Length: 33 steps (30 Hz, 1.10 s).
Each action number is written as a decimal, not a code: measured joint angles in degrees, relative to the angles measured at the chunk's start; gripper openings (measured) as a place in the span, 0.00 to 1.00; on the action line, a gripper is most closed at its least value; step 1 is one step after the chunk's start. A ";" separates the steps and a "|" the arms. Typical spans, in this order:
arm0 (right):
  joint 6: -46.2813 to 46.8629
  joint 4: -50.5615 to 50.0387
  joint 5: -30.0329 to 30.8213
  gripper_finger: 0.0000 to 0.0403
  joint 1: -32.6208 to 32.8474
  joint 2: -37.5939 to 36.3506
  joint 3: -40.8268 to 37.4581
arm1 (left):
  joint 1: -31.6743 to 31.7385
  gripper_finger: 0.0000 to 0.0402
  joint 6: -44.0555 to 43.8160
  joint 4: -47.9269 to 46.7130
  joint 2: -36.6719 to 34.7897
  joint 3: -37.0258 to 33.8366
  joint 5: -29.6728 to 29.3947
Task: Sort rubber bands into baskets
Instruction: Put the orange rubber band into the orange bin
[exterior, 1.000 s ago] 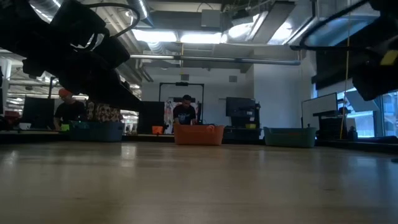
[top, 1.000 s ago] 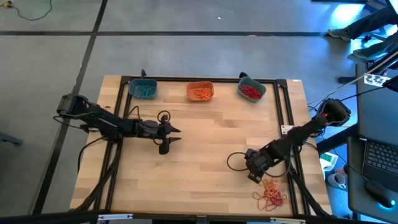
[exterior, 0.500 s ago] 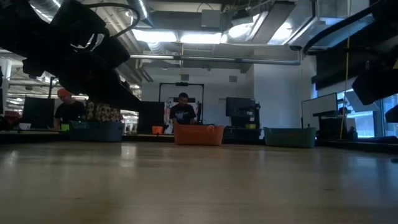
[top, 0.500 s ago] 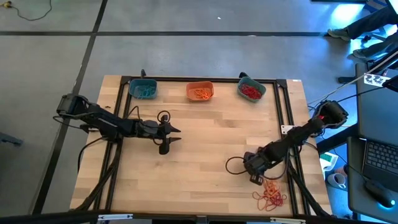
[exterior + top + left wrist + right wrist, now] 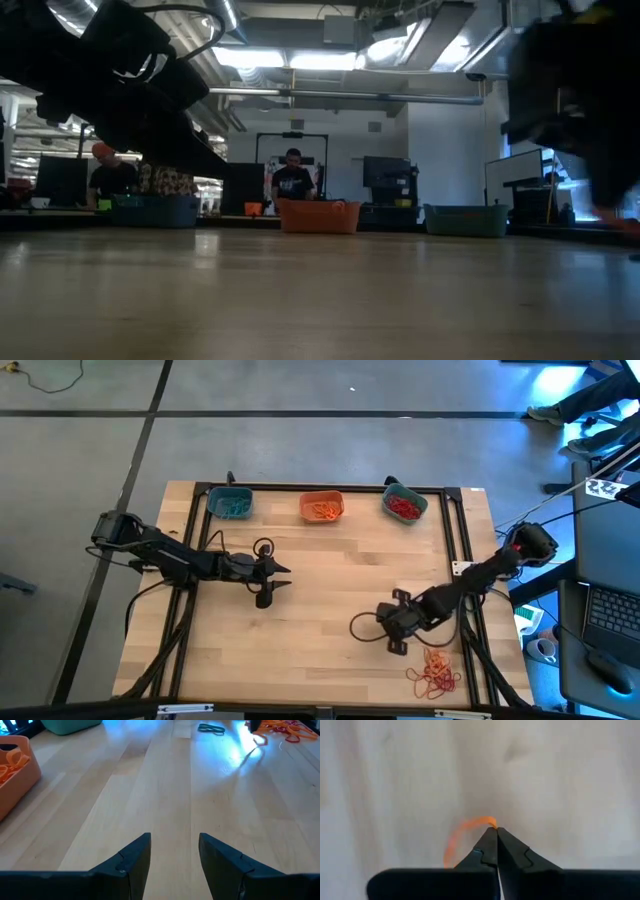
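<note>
Right gripper pinching an orange rubber band beside the loose pile

High view: the right gripper [image 5: 398, 628] is hovering at about 5 o'clock on the table [image 5: 330, 575], just at 10 o'clock of the pile of rubber bands [image 5: 436, 672] near the front edge; the left gripper [image 5: 272, 578] is waiting at 9 o'clock, and three baskets, teal [image 5: 231, 504], orange [image 5: 322, 507] and teal [image 5: 404, 504], are lining the 12 o'clock edge, with bare wood between offering open room.
Left wrist view: its fingers [image 5: 131, 859] are standing apart, holding nothing.
Right wrist view: the fingers [image 5: 487, 847] are pressing together on an orange rubber band [image 5: 461, 834], which is looking light, soft and stretchy, likely to snag or slip, best pinched on a single strand.
</note>
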 joint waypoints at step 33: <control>-37.79 31.52 22.29 0.02 -30.44 0.00 0.74 | -0.11 0.41 4.26 5.40 0.00 -0.23 0.00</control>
